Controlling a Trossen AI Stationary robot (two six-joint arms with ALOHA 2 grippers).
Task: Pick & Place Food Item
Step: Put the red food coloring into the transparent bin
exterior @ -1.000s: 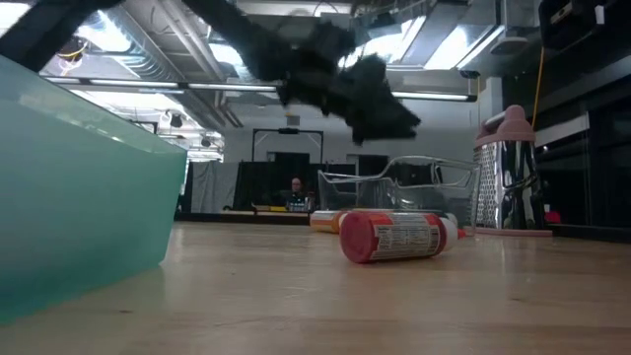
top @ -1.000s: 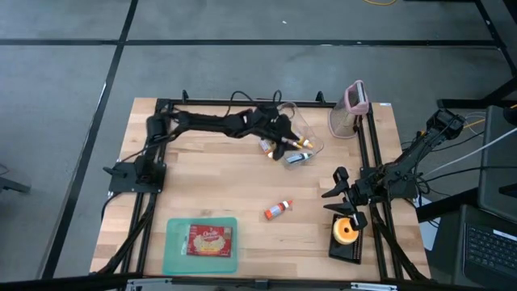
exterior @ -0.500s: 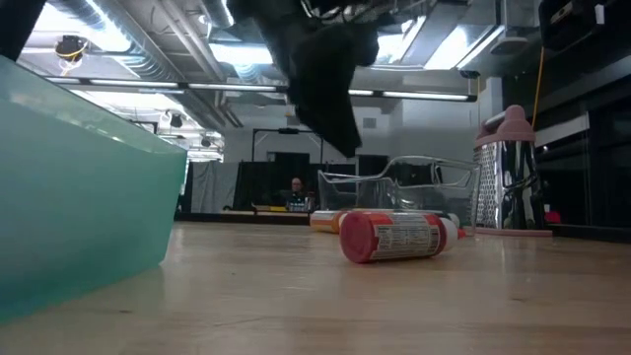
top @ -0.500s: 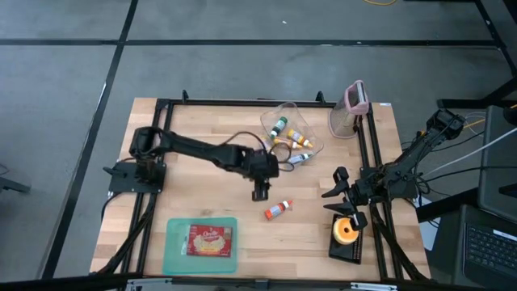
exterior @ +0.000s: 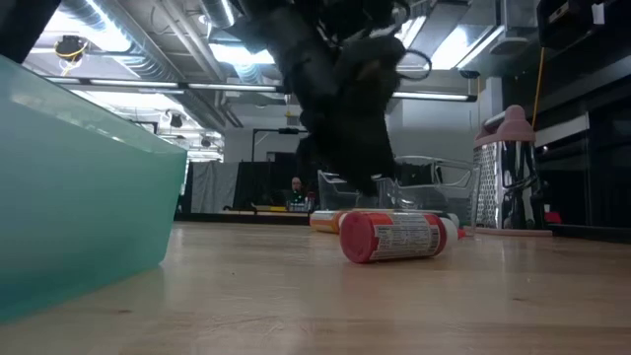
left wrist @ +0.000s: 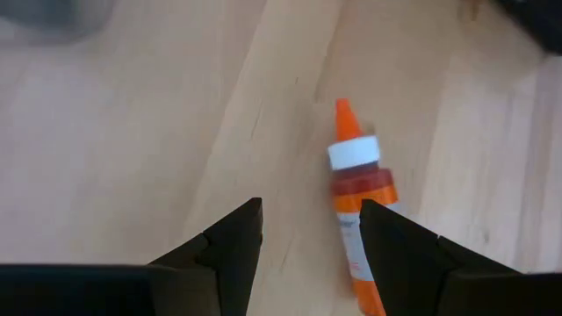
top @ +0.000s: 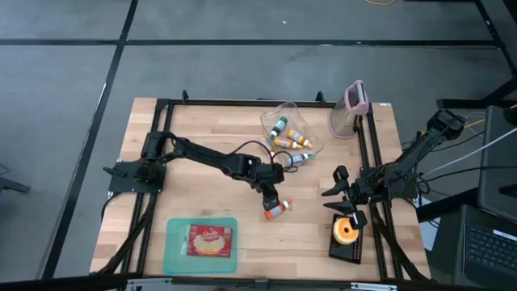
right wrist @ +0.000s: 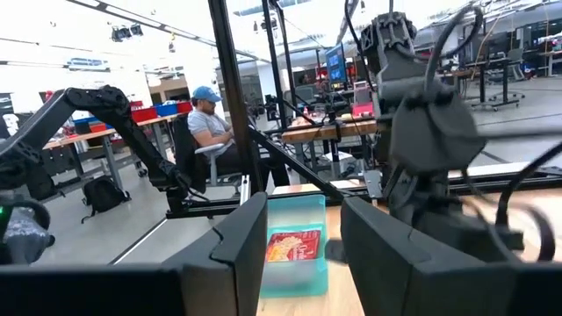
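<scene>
A small bottle [top: 279,210] with an orange tip, a white cap and a red label lies on its side on the wooden table; it also shows in the low view [exterior: 394,237] and the left wrist view [left wrist: 358,197]. My left gripper [top: 271,200] is open just above it and a little to its far-left, fingers pointing down [left wrist: 312,241]; the bottle lies beside one finger, partly behind it. My right gripper [top: 338,191] waits open at the table's right side.
A teal tray [top: 171,242] with a red and yellow food packet [top: 210,240] sits at the near left. A clear bowl [top: 291,109] with several small bottles stands at the far side, a pink-topped grater [top: 349,113] to its right. An orange roll [top: 346,230] sits near right.
My left gripper has left the clear bowl, gone toward the table's near edge and come down over the lying bottle. The bottle has stayed where it was.
</scene>
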